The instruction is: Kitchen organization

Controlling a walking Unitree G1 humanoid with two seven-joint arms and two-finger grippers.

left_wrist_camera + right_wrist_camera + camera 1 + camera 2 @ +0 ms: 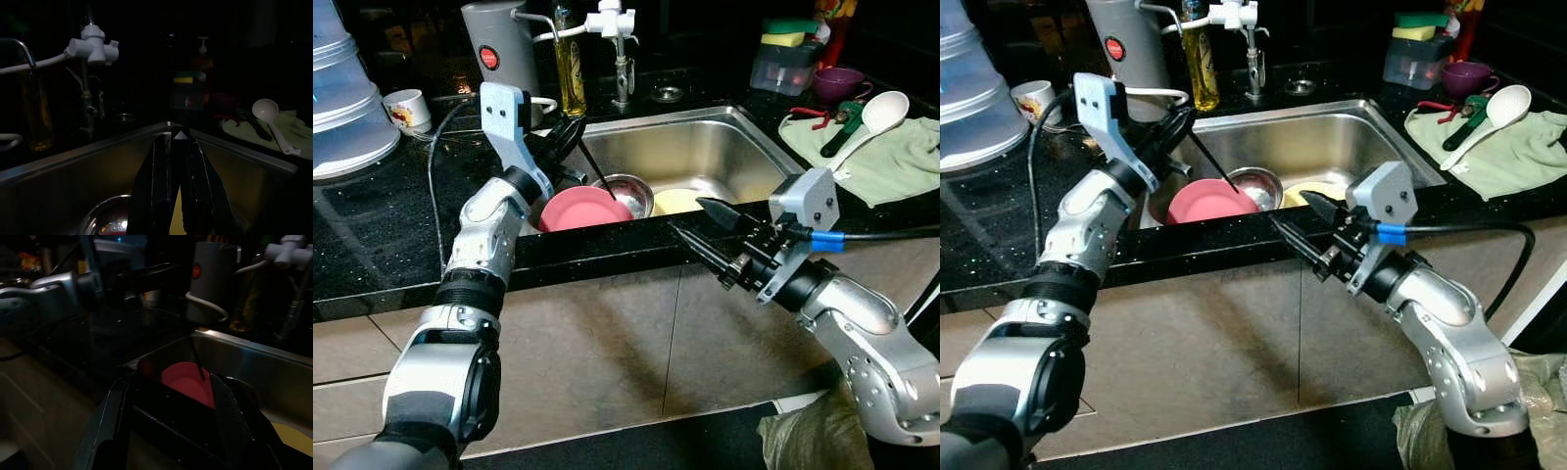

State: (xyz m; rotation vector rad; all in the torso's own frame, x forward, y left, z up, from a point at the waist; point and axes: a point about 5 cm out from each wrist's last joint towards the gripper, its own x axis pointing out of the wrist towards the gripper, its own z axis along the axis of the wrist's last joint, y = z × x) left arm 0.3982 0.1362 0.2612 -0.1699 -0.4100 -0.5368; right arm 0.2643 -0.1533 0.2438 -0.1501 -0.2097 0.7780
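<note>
Black fingers of the left pincer (592,166) reach down into the steel sink (705,147) and are pressed together, with a thin black rod between them; in the left wrist view the two fingers (161,196) meet at their tips above the basin. Just below those tips a pink plate (584,209) leans in the near left part of the sink, and a small steel bowl (628,192) sits touching it on the right. A yellow plate (677,201) lies flat beside the bowl, toward the basin's centre.

The right pincer (700,230) hangs in front of the black desk (372,235), level with its front edge and outside the sink. Its fingers are spread apart and hold nothing; the upper one points over the edge toward the yellow plate.

Behind the sink stand a white tap (619,29) and a bottle of yellow liquid (571,69), with a grey appliance (501,44) carrying a red button to their left. A patterned cup (408,110) stands further left on the desk. On the right of the sink a pale green cloth (891,162) carries a white ladle (873,119). Behind it are a purple bowl (839,83) and a clear container (783,64) holding sponges.
</note>
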